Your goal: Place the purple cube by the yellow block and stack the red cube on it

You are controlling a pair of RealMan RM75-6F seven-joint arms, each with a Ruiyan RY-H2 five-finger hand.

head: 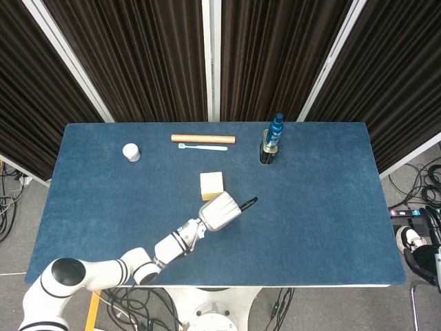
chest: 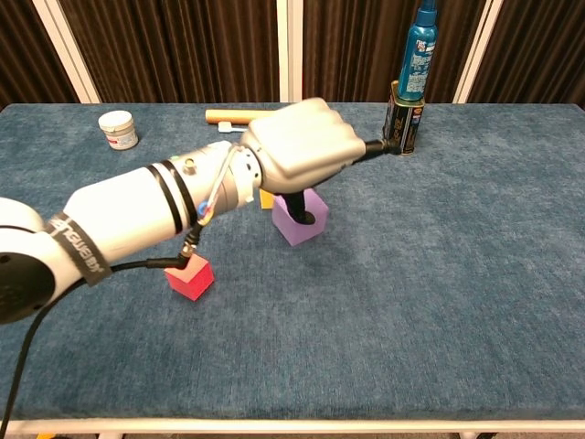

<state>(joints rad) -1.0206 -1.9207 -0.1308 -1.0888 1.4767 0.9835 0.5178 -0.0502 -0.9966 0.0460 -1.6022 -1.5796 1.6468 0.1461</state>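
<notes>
My left hand (head: pixel 220 210) (chest: pixel 297 151) grips the purple cube (chest: pixel 300 219) from above, one fingertip pressed on its near face. In the head view the hand hides the cube. The yellow block (head: pixel 211 183) lies just beyond the hand; from the chest only a sliver of the yellow block (chest: pixel 266 198) shows, left of the purple cube and close to it. The red cube (chest: pixel 190 277) sits on the cloth under my forearm, nearer the front edge; I cannot see it in the head view. My right hand appears in neither view.
Along the far side lie a wooden dowel (head: pixel 203 138) and a toothbrush (head: pixel 203 146). A white jar (head: pixel 131 152) stands at the far left, and a blue bottle on a tin (head: pixel 273 141) at the far right, near my outstretched fingertip in the chest view.
</notes>
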